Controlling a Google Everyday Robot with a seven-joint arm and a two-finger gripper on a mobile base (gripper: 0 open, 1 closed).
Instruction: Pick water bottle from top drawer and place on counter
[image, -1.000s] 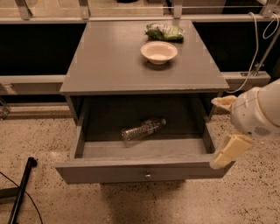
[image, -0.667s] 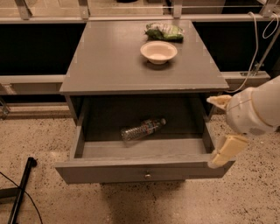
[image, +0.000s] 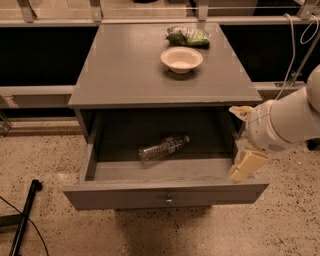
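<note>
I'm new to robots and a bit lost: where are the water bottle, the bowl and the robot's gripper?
water bottle (image: 162, 148): camera view, ribbed middle, lying in the drawer (image: 125, 196).
bowl (image: 181, 60): camera view, its inside, on the counter (image: 125, 70).
gripper (image: 235, 142): camera view, midway between its open fingers, by the drawer's right side.

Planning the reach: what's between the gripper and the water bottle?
Camera view: only bare floor of the top drawer separates the water bottle from the open gripper, which sits at the drawer's right wall.

Dim, warm, lit from above: deep shadow inside the top drawer (image: 125, 196), soft sheen on the surface (image: 125, 70), pale spread pincer (image: 242, 141) bright beside the drawer's right wall.
</note>
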